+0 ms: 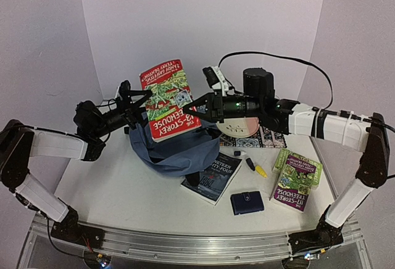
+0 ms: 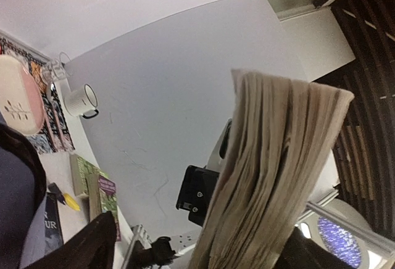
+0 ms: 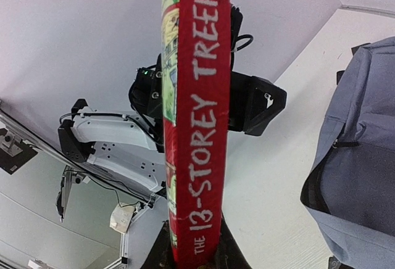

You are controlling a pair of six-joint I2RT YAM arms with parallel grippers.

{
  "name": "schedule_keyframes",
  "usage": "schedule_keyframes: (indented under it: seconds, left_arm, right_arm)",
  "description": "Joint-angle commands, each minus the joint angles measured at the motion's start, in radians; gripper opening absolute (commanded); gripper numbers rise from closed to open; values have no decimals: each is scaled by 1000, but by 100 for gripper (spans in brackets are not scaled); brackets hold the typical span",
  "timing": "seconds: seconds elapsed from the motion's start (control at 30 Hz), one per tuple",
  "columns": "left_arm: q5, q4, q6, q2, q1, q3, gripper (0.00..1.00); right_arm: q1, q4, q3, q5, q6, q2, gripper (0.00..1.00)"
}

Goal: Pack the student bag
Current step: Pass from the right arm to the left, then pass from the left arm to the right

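Red paperback book fills the centre of the right wrist frame, pinched at the spine by right gripper. Left gripper is open around its page edge. Slate-blue fabric student bag slumps mid-frame, directly below. Risk: an uneven release swings the book, its corner snags the soft bag mouth, and it drops onto the white table.

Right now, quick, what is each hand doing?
Left hand: open around the red book, at its page edge.
Right hand: closed on the same book's spine.

book seemingly over student bag, wallet in front
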Motion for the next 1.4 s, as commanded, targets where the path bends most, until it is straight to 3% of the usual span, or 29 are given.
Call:
schedule_keyframes:
  seconds: [0.0, 0.07, 0.2, 0.4, 0.63, 0.67, 0.73, 0.9, 1.03, 1.17, 1.37]
  left_arm:
    - [29, 425, -237, 75, 1, 63, 71]
    - [36, 443, -250, 77, 1, 74, 61]
    - [27, 445, -254, 49, 1, 87, 53]
    - [24, 444, -261, 34, 1, 102, 33]
    - [7, 444, -268, 30, 1, 101, 1]
    - [0, 444, -267, 29, 0, 97, 0]
    - [-30, 444, -265, 27, -1, 88, 0]
    - [-177, 444, -240, 16, -25, 48, 0]
    - [-264, 445, -219, 27, -48, 43, 0]
    - [-336, 445, -184, 36, -77, 45, 0]
    - [-427, 444, -142, 74, -157, 75, 0]
  right_arm:
    - [-14, 137, 7, -49, 12, -72, 0]
    - [-25, 137, -11, -42, 12, -75, 0]
    - [-49, 136, -45, -27, 24, -82, 0]
    - [-56, 119, -47, -45, 34, -52, 0]
    - [-56, 115, -51, -30, 43, -33, 0]
    - [-56, 116, -53, -21, 47, -32, 2]
    - [-55, 118, -63, 6, 64, -34, 12]
    - [-46, 238, -179, 147, 179, -69, 58]
    - [-34, 396, -286, 230, 276, -92, 79]
    - [2, 502, -338, 301, 323, -102, 92]
    - [34, 683, -355, 361, 362, -63, 98]
